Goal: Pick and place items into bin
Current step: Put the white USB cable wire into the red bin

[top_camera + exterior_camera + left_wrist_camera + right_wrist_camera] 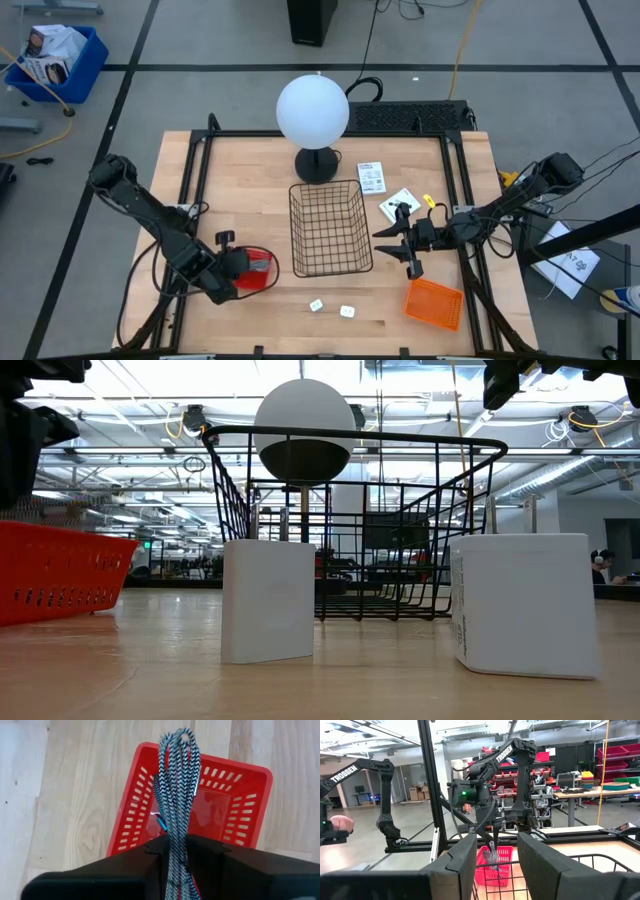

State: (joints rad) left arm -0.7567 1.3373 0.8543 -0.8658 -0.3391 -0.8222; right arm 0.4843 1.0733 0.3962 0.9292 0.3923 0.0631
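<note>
My left gripper (238,268) hangs over a red bin (258,270), shut on a slim bundle of grey-and-blue braided cord (176,785). A small teal bit (161,823) shows beside the bundle, above the bin floor. My right gripper (398,248) is open and touches nothing, level beside the right wall of a black wire basket (330,230). Two tiny white blocks (316,305) (347,311) stand on the table near its near edge. Two flat white packets (371,177) (400,205) lie flat right of the basket. My left gripper (177,847) pinches the looped cord bundle between its two fingers, several strands together, at a spot (176,832) near one end. The fingers come from above, pointing down. The bundle hangs below them, lifted clear, its looped free end (179,735) over the red bin (220,795).
A lamp with a white globe (313,110) stands behind the basket. An orange bin (435,303) lies tilted by the near right corner. A small yellow thing (428,200) sits beside the packets. A black frame (200,160) borders the table. Bare wood lies between the blocks and the basket.
</note>
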